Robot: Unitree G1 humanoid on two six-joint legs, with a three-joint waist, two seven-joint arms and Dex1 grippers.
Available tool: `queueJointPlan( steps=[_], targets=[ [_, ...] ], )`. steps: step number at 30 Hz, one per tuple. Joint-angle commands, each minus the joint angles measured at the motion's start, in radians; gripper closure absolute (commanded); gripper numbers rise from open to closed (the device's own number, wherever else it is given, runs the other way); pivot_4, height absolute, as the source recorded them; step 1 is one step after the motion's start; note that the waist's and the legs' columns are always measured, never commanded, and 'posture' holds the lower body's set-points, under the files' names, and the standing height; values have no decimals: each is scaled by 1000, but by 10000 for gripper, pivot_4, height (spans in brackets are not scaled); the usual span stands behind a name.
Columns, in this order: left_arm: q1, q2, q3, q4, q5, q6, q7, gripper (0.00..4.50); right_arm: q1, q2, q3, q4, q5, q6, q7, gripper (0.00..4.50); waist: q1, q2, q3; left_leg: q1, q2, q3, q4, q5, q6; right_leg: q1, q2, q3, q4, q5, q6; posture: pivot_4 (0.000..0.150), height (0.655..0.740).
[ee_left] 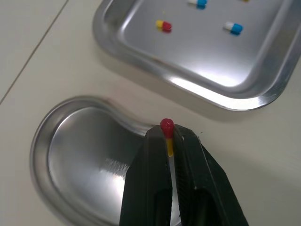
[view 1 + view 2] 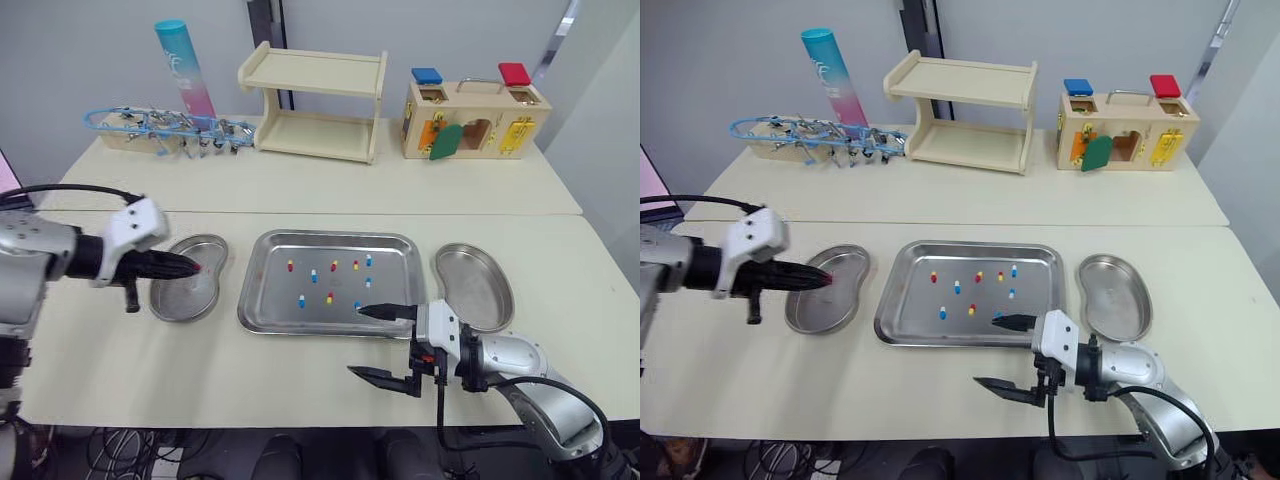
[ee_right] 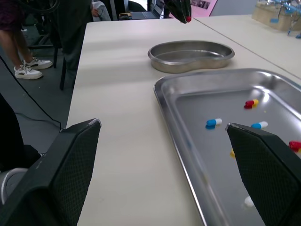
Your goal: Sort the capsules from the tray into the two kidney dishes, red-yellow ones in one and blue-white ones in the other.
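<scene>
A steel tray (image 2: 262, 305) in the middle of the table holds several red-yellow and blue-white capsules (image 2: 312, 276). An empty kidney dish (image 2: 180, 302) lies left of it, another kidney dish (image 2: 476, 288) lies right of it. My left gripper (image 2: 193, 266) hovers over the left dish, shut on a red-yellow capsule (image 1: 167, 132) that sticks out past the fingertips. My right gripper (image 2: 383, 343) stands wide open at the tray's front right corner, one finger over the tray rim, one over the bare table, nothing between them.
On the far table stand a wooden shelf (image 2: 318, 100), a latch box (image 2: 475, 115), a teal-pink tube (image 2: 185, 70) and a rack with blue clips (image 2: 165, 128). A person's legs (image 3: 19, 42) show beyond the table's left end.
</scene>
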Motion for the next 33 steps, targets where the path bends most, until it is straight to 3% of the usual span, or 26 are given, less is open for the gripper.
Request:
queueJointPlan(
  steps=[1, 9, 10, 11, 21, 26, 33],
  targets=[
    [46, -2, 42, -18, -7, 16, 69, 44637, -28, 19, 4, -15, 17, 6, 2, 0, 4, 0, 0, 0, 0, 0, 0, 0, 0, 0, 0, 0, 0, 0, 0, 1500, 7400],
    [39, -68, 5, 37, 13, 31, 203, 44637, -27, 18, 0, -10, 14, 9, 10, 0, 10, -1, 1, 0, 0, 0, 0, 0, 0, -1, 0, 0, 0, 0, 0, 1500, 7400],
    [38, -72, -1, 39, 14, 31, 207, 39450, -26, 17, -1, -10, 14, 9, 11, 0, 9, -1, 1, 0, 0, 0, 0, 0, 0, -1, 0, 0, 0, 0, 0, 1500, 7400],
    [34, -74, -6, 42, 12, 37, 210, 38096, -23, 16, -1, -12, 14, 9, 10, 0, 9, -1, 1, 0, 0, 0, 0, 0, 0, -1, 0, 0, 0, 0, 0, 1500, 7400],
    [-1, -71, 15, 56, -24, 43, 223, 8190, 1, 15, 1, -18, 4, -2, 4, 0, 9, -1, 1, 0, 0, 0, 0, 0, 0, -1, 0, 0, 1, 0, 0, 1500, 7400],
    [34, -64, 120, 37, -78, 26, 245, 8190, 6, 3, -12, -11, -2, -22, 15, 0, 5, -1, 1, -1, 0, 0, 0, 0, 0, -1, 0, 0, 1, 0, 0, 1500, 7400],
    [211, -85, 381, -25, -183, 46, 271, 8190, 47, -54, -103, -25, 31, -43, 27, 0, -1, -1, 1, -1, 1, 1, 0, 0, 0, -1, 0, 1, 0, 0, 0, 1500, 7400]
  ],
)
